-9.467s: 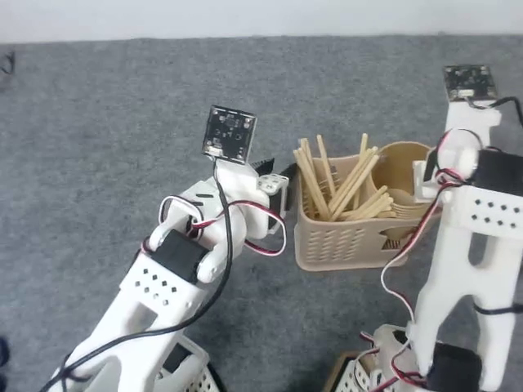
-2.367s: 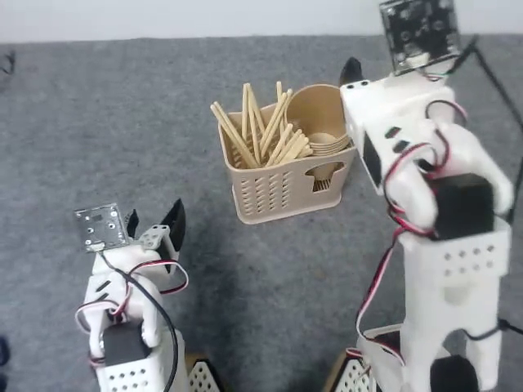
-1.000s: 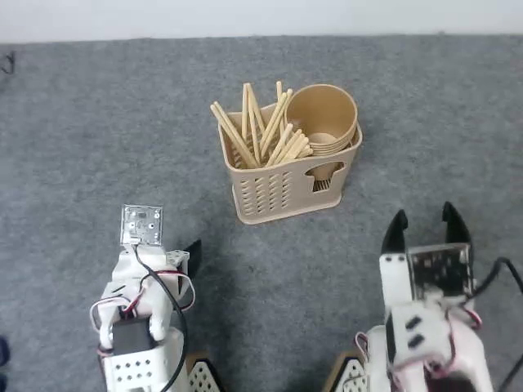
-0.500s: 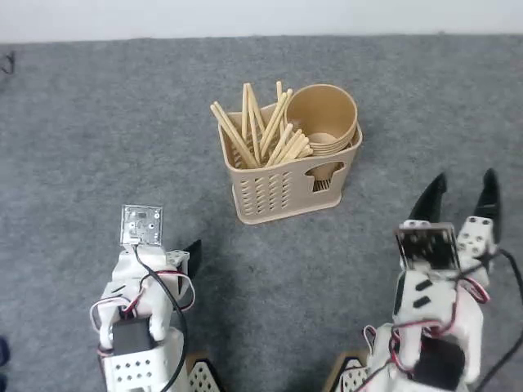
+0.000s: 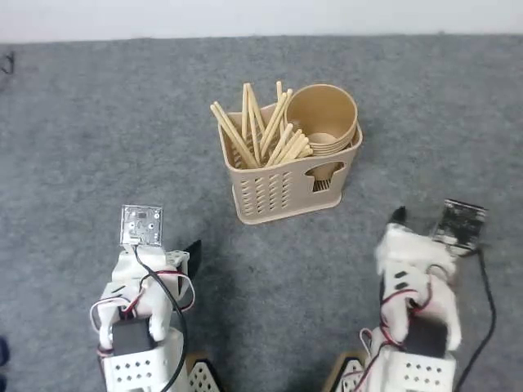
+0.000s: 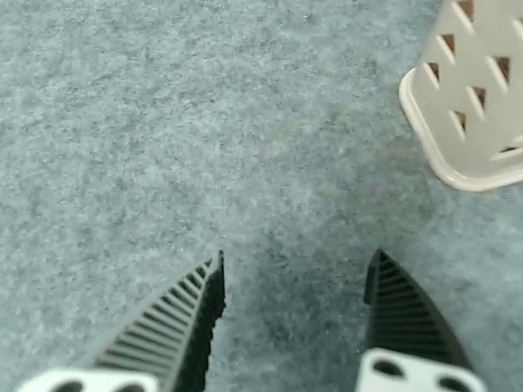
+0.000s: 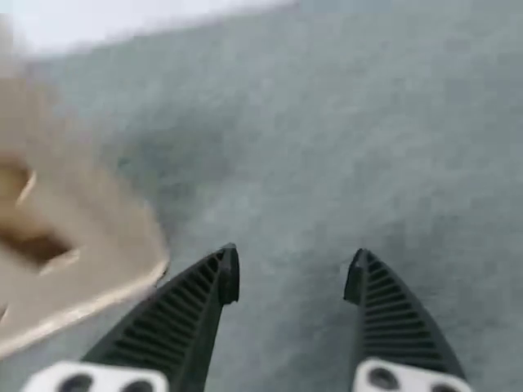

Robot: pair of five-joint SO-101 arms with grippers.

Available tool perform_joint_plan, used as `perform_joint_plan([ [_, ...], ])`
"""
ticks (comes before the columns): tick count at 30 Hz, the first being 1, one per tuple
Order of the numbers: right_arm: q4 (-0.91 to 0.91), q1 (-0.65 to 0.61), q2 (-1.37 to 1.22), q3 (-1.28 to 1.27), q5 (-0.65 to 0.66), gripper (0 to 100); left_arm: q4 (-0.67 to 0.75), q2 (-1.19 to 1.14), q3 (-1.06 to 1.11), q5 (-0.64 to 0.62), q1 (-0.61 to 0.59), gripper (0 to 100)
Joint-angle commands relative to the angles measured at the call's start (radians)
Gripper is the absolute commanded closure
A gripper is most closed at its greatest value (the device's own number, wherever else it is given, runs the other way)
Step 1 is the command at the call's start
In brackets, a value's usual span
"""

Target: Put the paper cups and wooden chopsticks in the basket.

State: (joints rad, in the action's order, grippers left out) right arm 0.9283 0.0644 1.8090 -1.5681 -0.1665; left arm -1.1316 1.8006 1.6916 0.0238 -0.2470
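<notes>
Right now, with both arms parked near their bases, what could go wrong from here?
1. The wooden chopsticks lean loosely, well above the basket rim; a bump could spill some.
2. The open right gripper sits near the basket's corner; a forward swing might shove it.
3. The paper cups rise above the rim and could catch a passing arm.

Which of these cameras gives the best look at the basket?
The high view: the whole basket shows, chopsticks and cups inside. The left wrist view catches one perforated corner, the right wrist view part of one side.
</notes>
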Motion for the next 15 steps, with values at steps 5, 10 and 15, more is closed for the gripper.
perform_joint_plan([
  [5,0.099,-0.289,0.007,-0.021,0.147,97.8,-0.091,0.008,-0.008,0.006,0.012,74],
  [10,0.136,-0.255,0.007,-0.037,0.15,99.6,-0.097,0.008,-0.008,0.009,0.012,74],
  [15,0.147,-0.17,0.007,-0.072,0.15,99.2,-0.124,0.009,-0.008,0.049,0.005,74],
])
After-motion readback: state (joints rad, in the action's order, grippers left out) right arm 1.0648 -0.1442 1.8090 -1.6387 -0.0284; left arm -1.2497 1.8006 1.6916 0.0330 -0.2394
